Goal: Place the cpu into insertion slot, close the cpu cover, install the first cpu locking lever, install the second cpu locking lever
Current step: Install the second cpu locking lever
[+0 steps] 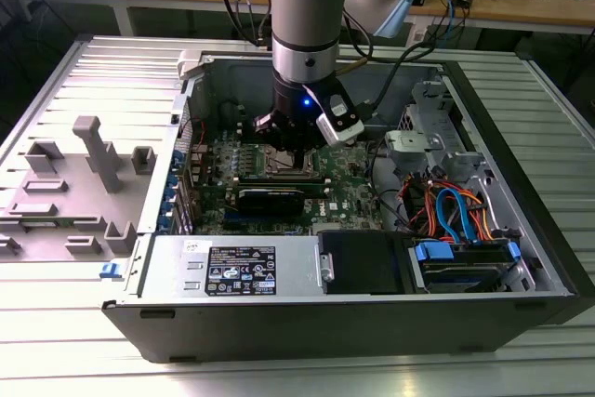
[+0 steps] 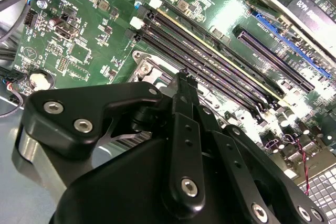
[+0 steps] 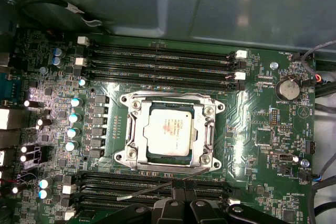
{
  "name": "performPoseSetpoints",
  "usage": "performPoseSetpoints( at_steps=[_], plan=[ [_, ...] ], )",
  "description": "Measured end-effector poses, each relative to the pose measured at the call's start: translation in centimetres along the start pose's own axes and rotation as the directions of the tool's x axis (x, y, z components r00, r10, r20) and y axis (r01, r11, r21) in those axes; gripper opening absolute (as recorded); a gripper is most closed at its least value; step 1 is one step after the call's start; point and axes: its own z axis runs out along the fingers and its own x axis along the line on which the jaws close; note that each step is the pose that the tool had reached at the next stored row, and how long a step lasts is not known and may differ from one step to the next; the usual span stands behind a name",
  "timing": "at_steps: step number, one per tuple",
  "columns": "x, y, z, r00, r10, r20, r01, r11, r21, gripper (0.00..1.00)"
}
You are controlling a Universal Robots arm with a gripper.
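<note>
Broadly, scene: I saw the arm reaching down into an open computer case (image 1: 372, 323), over the green motherboard (image 3: 262, 129).
End effector: the gripper (image 3: 181, 203) had its fingers (image 2: 184, 85) drawn together in the second wrist view, with nothing visibly clamped between them.
Chip: the cpu (image 3: 168, 129) lay flat in the insertion slot (image 3: 215, 160), silver top up and square to the rim.
Frame: the cpu cover (image 3: 202, 129) lay down around the chip, whose top showed through its window.
Lever: one thin locking lever (image 3: 152, 190) stood loose along the socket edge that faced the gripper.
Lever axis: its long axis ran nearly parallel to that edge and slightly slanted. Its free end reached out over the memory slots (image 3: 105, 188).
Key relation: the lever lay between the fingertips and the socket, and the chip sat just beyond it.
Contact: the fingertips were just beside the wire near its mid-length. I could not tell whether they touched it, because the gripper body hid that spot.
Other lever: on the far side of the socket I could make out no raised wire, and I judged that side possibly latched.
Exterior check: the gripper (image 1: 293, 141) hung straight above the socket area of the board.
</note>
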Motion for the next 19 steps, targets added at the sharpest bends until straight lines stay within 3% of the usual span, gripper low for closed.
performPoseSetpoints(
  at_steps=[6,7,11,12,13,19],
  plan=[
    [0.0,-0.03,-0.03,1.0,0.0,-0.0002,0.0,1.0,-0.0011,0.11],
    [-0.01,-0.02,-0.03,1.0,0.0,-0.0037,0.0,1.0,-0.0026,0.11],
    [0.0,-0.05,-0.06,0.999,0.002,-0.0443,-0.002,1.0,-0.0082,0.11],
    [0.01,-0.06,-0.05,0.9988,0.002,-0.0488,-0.002,1.0,-0.0094,0.11],
    [0.09,-0.06,-0.07,0.9984,0.002,-0.0569,-0.003,0.9999,-0.0101,0.11],
    [0.55,-0.08,-0.07,0.9983,0.002,-0.0576,-0.003,0.9999,-0.0107,0.11]
  ],
)
